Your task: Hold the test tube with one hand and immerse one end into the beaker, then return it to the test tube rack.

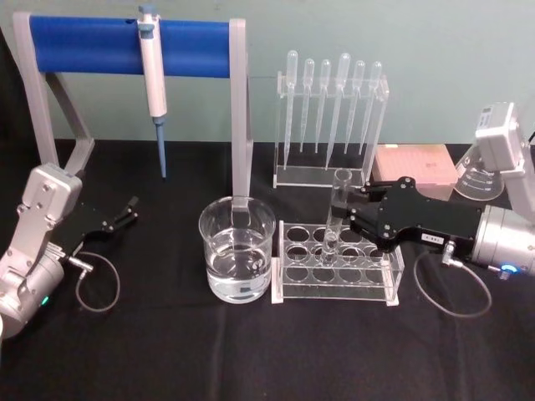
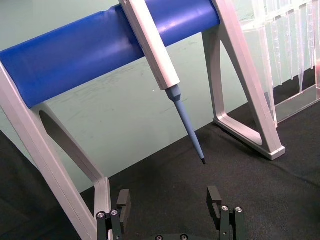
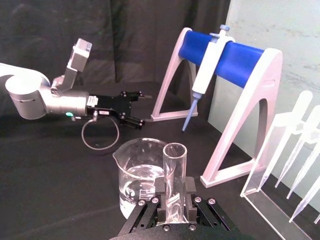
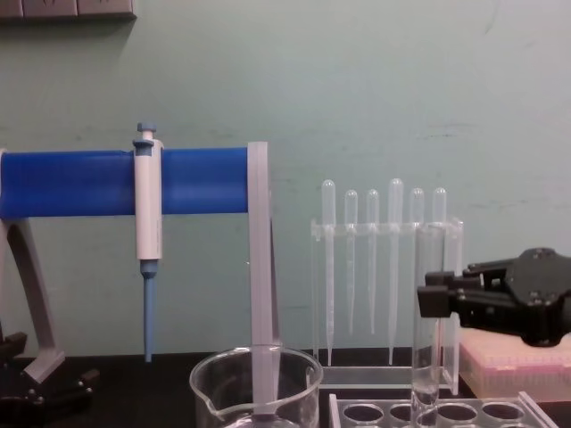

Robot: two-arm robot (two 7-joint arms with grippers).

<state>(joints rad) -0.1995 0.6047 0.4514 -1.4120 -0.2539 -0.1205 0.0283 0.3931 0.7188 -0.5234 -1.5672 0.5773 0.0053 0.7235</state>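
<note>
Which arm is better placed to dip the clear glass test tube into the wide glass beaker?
The right. The right gripper is already closed on the clear glass test tube, standing in the clear acrylic rack beside the wide water-filled glass beaker. The left gripper sits open, off to the left.

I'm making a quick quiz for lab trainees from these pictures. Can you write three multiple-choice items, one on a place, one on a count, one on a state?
1. Where does the test tube stand?
A. In the clear tube rack
B. In the beaker
C. Flat on the cloth

2. How many pipettes hang in the stand behind?
A. Three
B. Six
C. Nine

3. What is the right gripper doing?
A. Parked far from the tube
B. Shut on the tube
C. Holding the blue pipettor

Answers: 1 A, the tube's lower end sits in a rack hole beside the beaker. 2 B, six bulb tops show in a row. 3 B, its fingers press the tube on both sides; the left gripper waits open, left of the beaker.
</note>
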